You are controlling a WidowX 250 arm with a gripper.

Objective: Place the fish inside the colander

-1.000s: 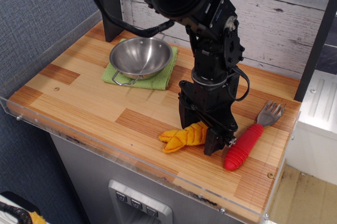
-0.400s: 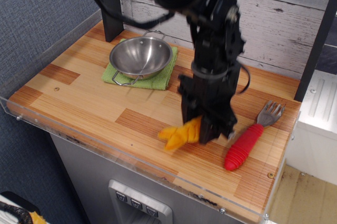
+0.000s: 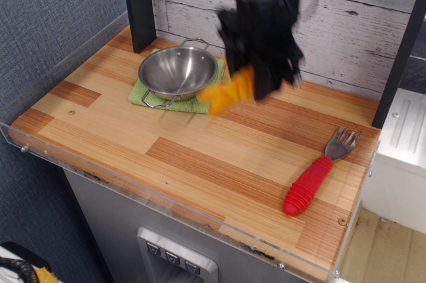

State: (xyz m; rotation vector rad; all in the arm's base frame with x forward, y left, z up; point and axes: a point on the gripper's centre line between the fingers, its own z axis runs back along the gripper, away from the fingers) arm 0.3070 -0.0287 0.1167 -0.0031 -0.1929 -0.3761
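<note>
My black gripper (image 3: 256, 80) is shut on the yellow-orange plush fish (image 3: 227, 93) and holds it in the air, its tail hanging to the lower left; both are motion-blurred. The fish hangs just right of the shiny steel colander (image 3: 178, 72), which sits empty on a green cloth (image 3: 200, 103) at the back left of the wooden table. The fish's tail overlaps the cloth's right edge in this view.
A red-handled fork (image 3: 315, 178) lies at the right front of the table (image 3: 133, 136). A black post (image 3: 138, 3) stands behind the colander. A clear plastic rim (image 3: 166, 198) runs along the front and right edges. A plank wall is behind.
The gripper has lifted the fish off the table near the fork and carried it almost straight up. The fork and colander have not moved.
</note>
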